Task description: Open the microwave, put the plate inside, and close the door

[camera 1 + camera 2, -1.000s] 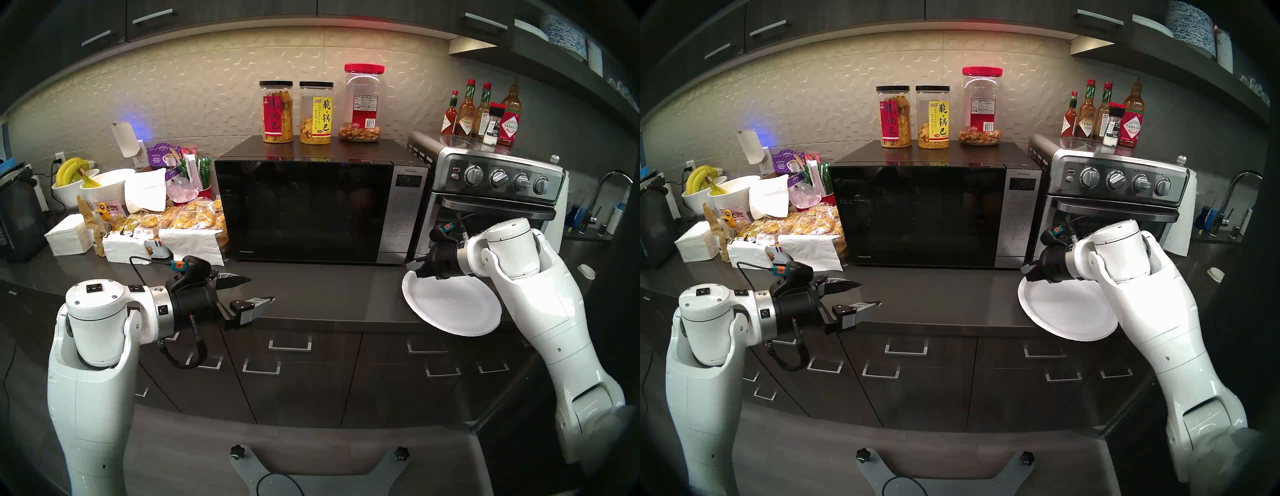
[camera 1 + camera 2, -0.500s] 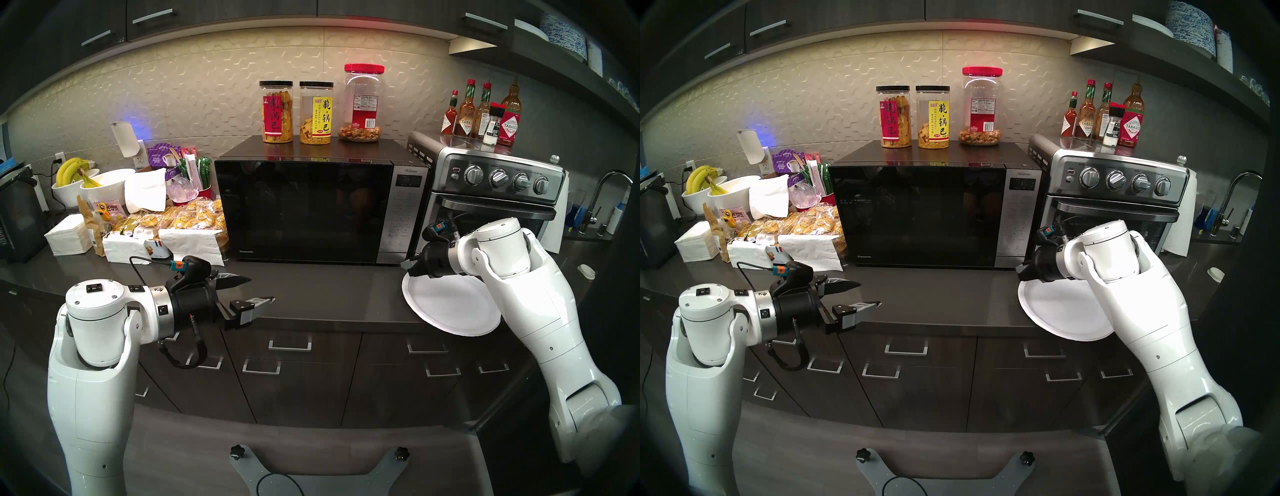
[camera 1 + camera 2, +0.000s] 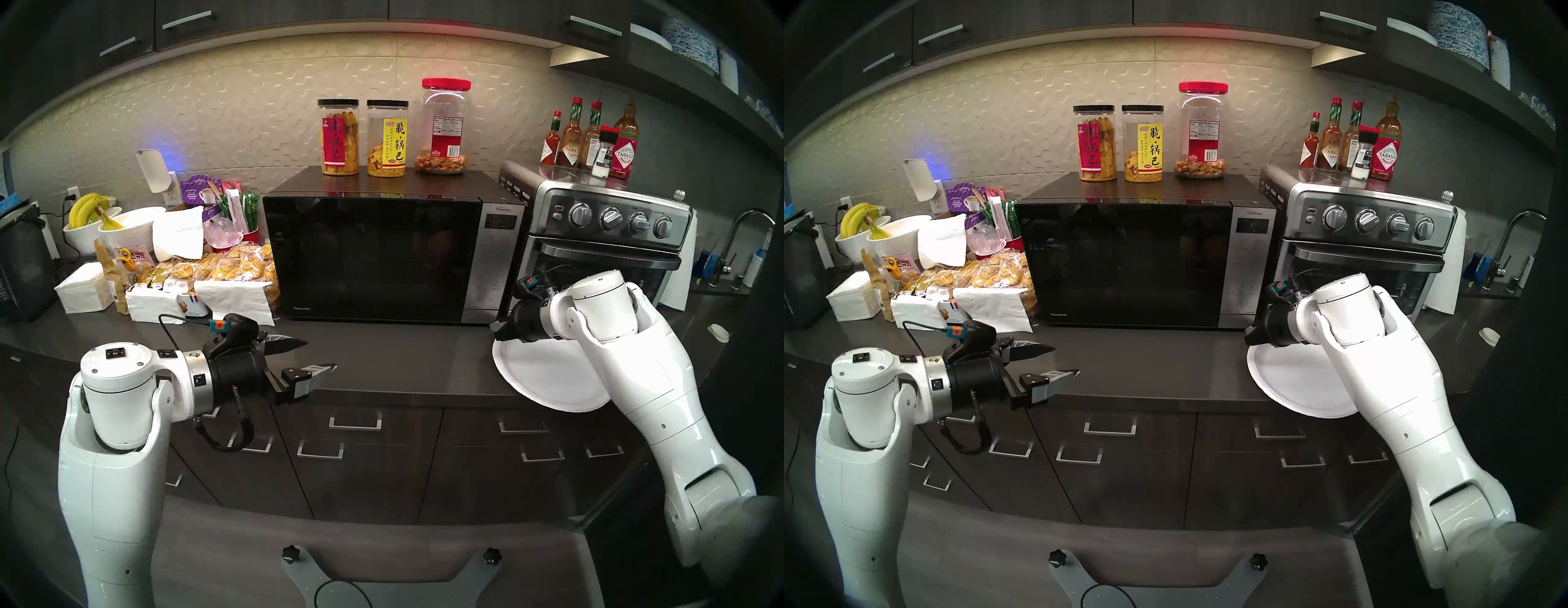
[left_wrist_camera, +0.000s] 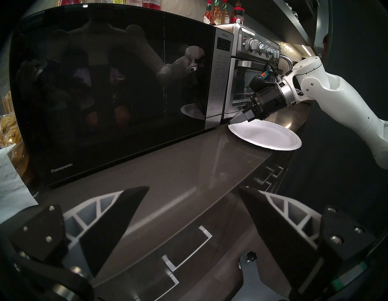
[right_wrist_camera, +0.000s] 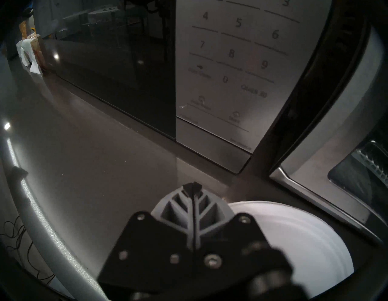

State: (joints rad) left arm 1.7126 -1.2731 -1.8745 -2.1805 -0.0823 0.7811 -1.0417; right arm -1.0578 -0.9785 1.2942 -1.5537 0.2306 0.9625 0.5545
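Gotta nudge the pinched-together, empty right gripper point(image 5: 192, 187) up onto the microwave point(image 3: 373, 259) release bar below the keypad, left gripper point(image 3: 314, 354) spread wide, clear of the plate point(image 3: 547, 373).

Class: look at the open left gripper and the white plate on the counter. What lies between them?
Only bare counter lies between the left gripper and the plate, as the head views show.

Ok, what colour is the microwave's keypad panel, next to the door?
Silver-grey with dark printed digits, beside the glossy black door; the keypad panel shows best in the right wrist view.
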